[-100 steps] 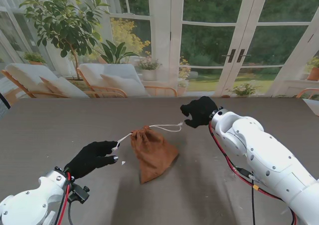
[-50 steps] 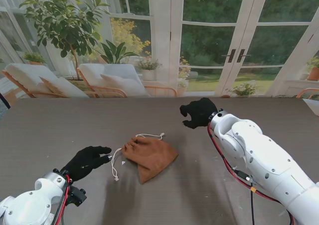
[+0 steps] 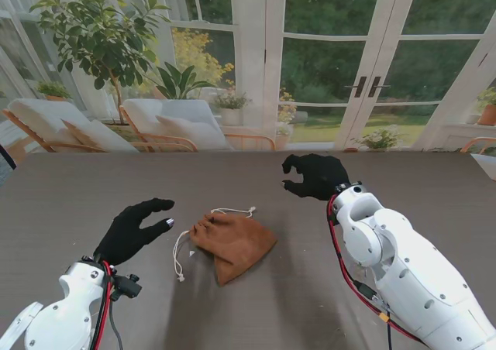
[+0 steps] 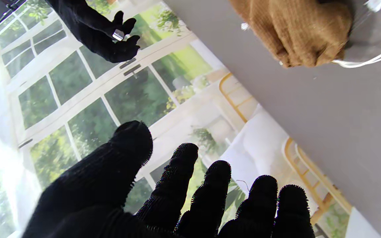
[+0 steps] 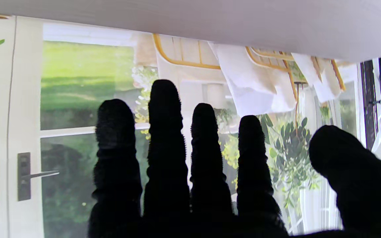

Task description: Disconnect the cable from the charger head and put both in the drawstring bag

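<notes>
The brown drawstring bag (image 3: 232,241) lies flat on the grey table (image 3: 70,203), near the middle of the stand's view, its gathered mouth turned toward nine o'clock. From that mouth two loops of white cord (image 3: 179,259) trail out: one runs toward seven o'clock on the table, the other curls past the bag's far edge toward twelve o'clock. In the left wrist view the puckered mouth of the bag (image 4: 296,29) and a stretch of cord (image 4: 369,59) show against the table top.

The left hand (image 3: 133,230), in a black glove, is at nine o'clock from the bag, just beside the cord but apart from it. Its fingers (image 4: 180,185) are spread wide and hold nothing.

The right hand (image 3: 314,175) is at about one o'clock from the bag, well apart from it. In the right wrist view its fingers (image 5: 164,138) stand straight and slightly parted, with nothing between them; in the left wrist view the same hand (image 4: 101,31) shows a small silvery patch on one fingertip.

Neither the cable nor the charger head can be made out anywhere. No brand, label or writing can be read on the bag, the gloves or the arms.
</notes>
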### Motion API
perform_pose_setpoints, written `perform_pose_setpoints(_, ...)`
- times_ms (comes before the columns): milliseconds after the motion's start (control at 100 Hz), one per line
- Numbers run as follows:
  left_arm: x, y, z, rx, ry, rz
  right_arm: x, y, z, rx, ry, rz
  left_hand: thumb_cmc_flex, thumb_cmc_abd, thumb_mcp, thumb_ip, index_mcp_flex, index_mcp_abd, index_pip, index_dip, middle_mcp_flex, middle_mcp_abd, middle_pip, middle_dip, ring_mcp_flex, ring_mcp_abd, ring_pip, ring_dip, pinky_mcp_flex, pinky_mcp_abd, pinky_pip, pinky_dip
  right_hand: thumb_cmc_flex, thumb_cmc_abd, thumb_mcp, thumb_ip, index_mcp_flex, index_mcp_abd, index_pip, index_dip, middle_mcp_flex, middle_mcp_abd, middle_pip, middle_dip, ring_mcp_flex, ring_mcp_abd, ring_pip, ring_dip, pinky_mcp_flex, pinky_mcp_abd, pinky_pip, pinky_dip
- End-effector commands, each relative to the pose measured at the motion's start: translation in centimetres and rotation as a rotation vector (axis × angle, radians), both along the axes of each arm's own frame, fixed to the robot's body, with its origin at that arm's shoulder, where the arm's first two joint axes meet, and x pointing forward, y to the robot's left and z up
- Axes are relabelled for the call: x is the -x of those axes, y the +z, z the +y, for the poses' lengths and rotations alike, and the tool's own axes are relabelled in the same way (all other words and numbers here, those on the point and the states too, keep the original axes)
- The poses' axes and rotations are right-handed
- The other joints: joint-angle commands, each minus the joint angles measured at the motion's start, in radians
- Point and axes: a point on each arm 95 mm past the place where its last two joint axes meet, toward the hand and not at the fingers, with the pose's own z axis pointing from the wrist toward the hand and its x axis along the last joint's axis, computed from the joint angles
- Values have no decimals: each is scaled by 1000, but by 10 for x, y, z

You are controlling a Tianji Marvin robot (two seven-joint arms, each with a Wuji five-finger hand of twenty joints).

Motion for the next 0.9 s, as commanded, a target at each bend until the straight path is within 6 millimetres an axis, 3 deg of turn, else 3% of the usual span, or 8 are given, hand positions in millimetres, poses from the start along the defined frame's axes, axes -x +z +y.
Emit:
perform_pose_setpoints(0, 0, 0, -4, -9, -15, -5, 7, -1, 3, -25, 10, 12, -34, -34, 13, 3, -15, -37, -1, 7, -7, -31, -6, 4, 19, -20, -7, -6, -7, -26, -25, -15, -16, -5, -33, 24, -17, -29, -25, -22, -46, 21, -25, -25, -47, 25, -36, -31, -113, 42, -44, -33)
perform_pose_setpoints(410, 0, 4, -23, 11, -75, -146, 42, -14, -20, -273, -9, 63, -64, -73, 8, -8, -82, -42, -25, 5, -52, -64, -15, -3, -16, -56, -20, -28, -35, -47, -52, -49, -12, -60, -34, 19, -47, -38, -115, -46, -103, 20, -119, -86, -177, 61, -172, -125, -240, 81, -181, -85)
perform_pose_setpoints(890, -4, -8, -41, 61, -118, -192, 75, -42, -48, -452, -7, 124, -71, -74, -3, -9, -102, -31, -29, 8, -74, -65, -15, -10, -34, -63, -25, -46, -56, -53, -68, -81, 6, -114, -12, 15, -34, -41, -153, -57, -126, 13, -143, -98, -223, 64, -202, -144, -291, 85, -260, -88)
